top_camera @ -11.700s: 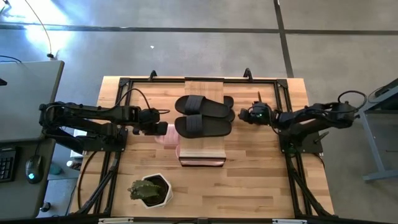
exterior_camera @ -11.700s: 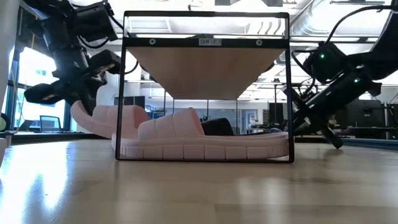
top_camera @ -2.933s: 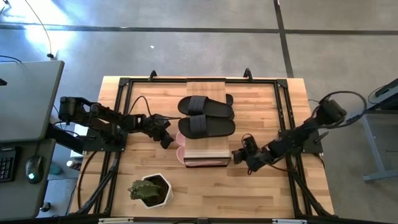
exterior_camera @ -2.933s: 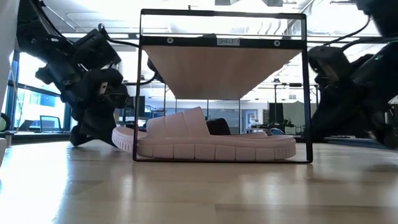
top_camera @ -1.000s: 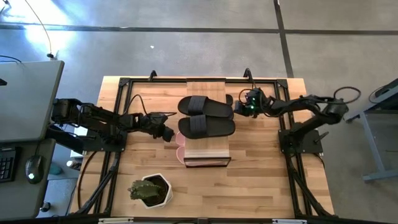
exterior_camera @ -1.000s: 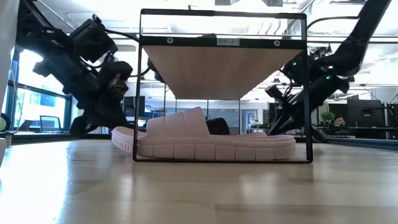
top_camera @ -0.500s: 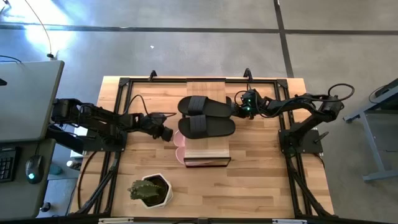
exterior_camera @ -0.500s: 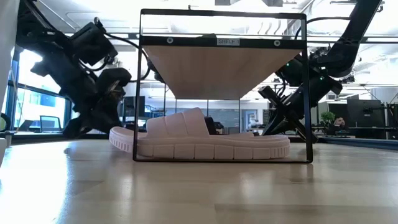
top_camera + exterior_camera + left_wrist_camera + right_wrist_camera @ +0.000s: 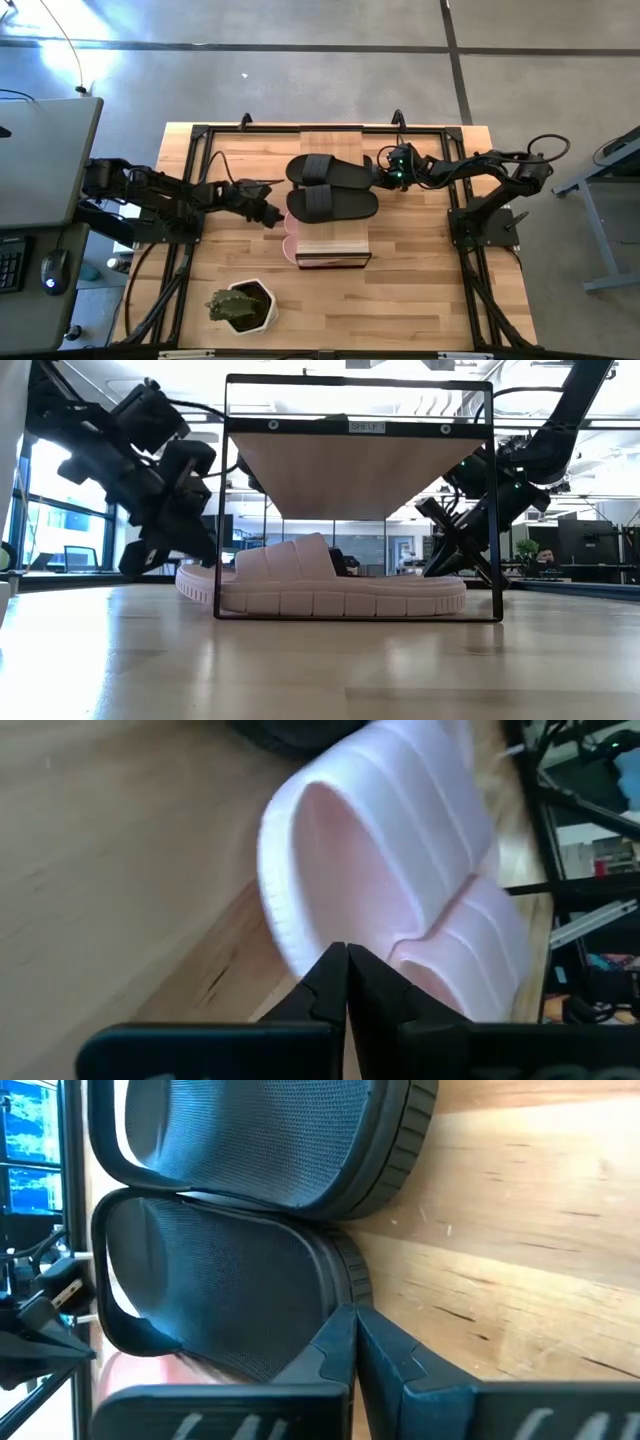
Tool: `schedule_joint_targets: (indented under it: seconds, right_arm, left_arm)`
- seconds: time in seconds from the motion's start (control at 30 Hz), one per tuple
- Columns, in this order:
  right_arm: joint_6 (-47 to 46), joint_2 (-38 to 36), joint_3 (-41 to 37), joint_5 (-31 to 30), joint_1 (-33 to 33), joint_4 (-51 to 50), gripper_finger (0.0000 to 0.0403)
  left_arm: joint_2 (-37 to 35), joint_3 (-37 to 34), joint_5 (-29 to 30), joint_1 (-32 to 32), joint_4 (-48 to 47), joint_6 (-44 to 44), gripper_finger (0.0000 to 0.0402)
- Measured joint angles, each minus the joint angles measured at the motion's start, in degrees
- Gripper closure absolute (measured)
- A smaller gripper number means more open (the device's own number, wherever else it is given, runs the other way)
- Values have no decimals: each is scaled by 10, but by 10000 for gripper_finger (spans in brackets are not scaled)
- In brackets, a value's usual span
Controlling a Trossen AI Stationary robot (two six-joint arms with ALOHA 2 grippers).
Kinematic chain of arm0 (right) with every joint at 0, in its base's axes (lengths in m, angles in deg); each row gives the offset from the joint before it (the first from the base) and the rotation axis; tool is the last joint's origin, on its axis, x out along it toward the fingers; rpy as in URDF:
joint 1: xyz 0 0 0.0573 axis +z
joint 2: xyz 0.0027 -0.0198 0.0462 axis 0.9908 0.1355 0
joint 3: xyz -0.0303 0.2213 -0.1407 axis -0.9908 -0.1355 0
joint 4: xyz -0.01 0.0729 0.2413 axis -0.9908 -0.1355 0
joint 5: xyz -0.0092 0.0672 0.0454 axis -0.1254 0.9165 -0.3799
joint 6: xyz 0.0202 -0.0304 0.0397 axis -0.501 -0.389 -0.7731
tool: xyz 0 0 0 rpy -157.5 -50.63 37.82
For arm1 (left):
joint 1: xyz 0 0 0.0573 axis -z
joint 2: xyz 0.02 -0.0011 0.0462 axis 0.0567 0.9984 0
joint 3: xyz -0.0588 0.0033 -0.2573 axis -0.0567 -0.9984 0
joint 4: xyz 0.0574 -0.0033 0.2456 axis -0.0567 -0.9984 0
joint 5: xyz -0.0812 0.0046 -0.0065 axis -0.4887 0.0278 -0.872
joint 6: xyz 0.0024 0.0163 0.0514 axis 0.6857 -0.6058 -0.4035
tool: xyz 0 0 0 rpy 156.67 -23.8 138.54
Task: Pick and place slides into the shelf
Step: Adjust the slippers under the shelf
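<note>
Just left of the shelf: left end effector, fingers pressed together, gripping nothing, tips against the toe end of a pale pink slide poking out of the shelf's left side at tabletop level. Under the shelf's top plank: second pink slide, lying inside the frame. On the shelf's top plank: two black slides side by side, already placed. Just right of the shelf: right end effector, likewise closed and empty, tips touching the edge of a black slide. Step in hand, seemingly: nudging with closed fingers rather than carrying. Next move, probably: push the protruding pink slide farther in under the shelf, square up the black pair, then withdraw.
</note>
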Motion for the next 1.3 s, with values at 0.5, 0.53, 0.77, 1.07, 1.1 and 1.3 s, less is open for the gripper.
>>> schedule_joint_targets:
  seconds: [0.5,0.53,0.77,1.07,1.1,1.3]
  right_arm:
    - [6,0,0,25,0,22,403]
    - [6,0,0,25,0,22,403]
    - [3,-1,0,8,0,4,403]
    - [33,-59,-1,-69,-22,-51,403]
    - [42,-69,-1,-78,-26,-65,403]
    - [57,-84,-1,-83,-60,-80,403]
  left_arm:
    - [76,2,2,0,67,14,401]
    - [79,2,2,0,68,14,401]
    - [76,2,2,-1,31,14,401]
    - [4,2,1,0,-94,16,401]
    - [-11,2,2,0,-113,16,401]
    - [-88,2,-39,2,-179,24,401]
